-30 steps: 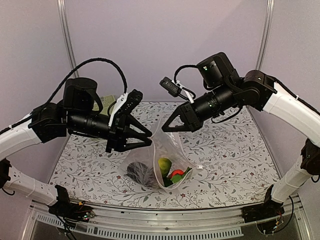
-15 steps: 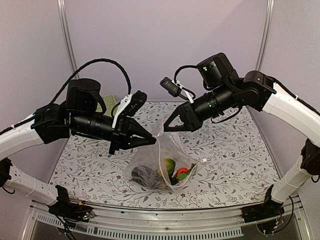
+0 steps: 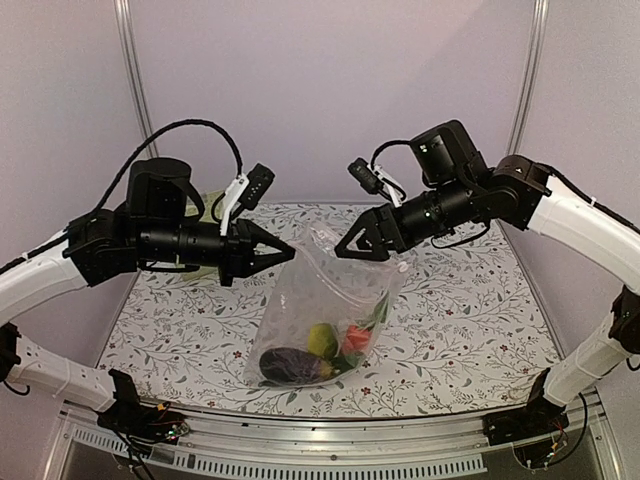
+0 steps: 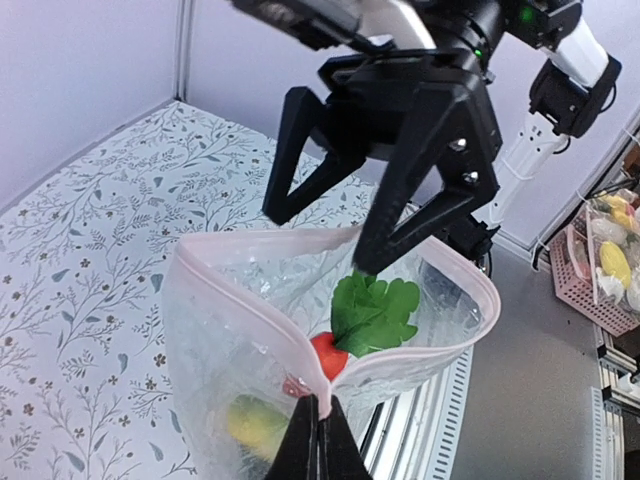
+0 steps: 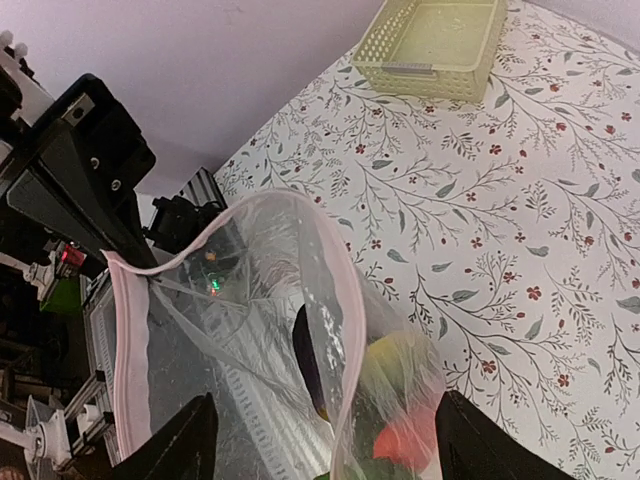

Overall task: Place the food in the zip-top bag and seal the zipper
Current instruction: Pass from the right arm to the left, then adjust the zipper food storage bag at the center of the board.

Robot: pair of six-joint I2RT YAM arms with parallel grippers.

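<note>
Under the left gripper (image 3: 291, 251) lies a table (image 3: 480, 310) with a leafy flowered top; beyond it, plain lilac walls (image 3: 330, 90) and metal posts (image 3: 132, 70).

We saw a pale green slotted basket (image 5: 432, 45) sitting at the far left of the leaf-patterned surface (image 3: 470, 310). Beyond its near edge, a pink crate (image 4: 585, 290) held yellow items.

zip-top bag (image 3: 310, 300): clear crinkly plastic (glossy) | basket (image 5: 460, 80): matt green plastic

The zip-top bag (image 3: 325, 295) gapes between left pincer (image 3: 288, 250) and right pincer (image 4: 316, 245), whose spread jaws crowd its mouth
</note>
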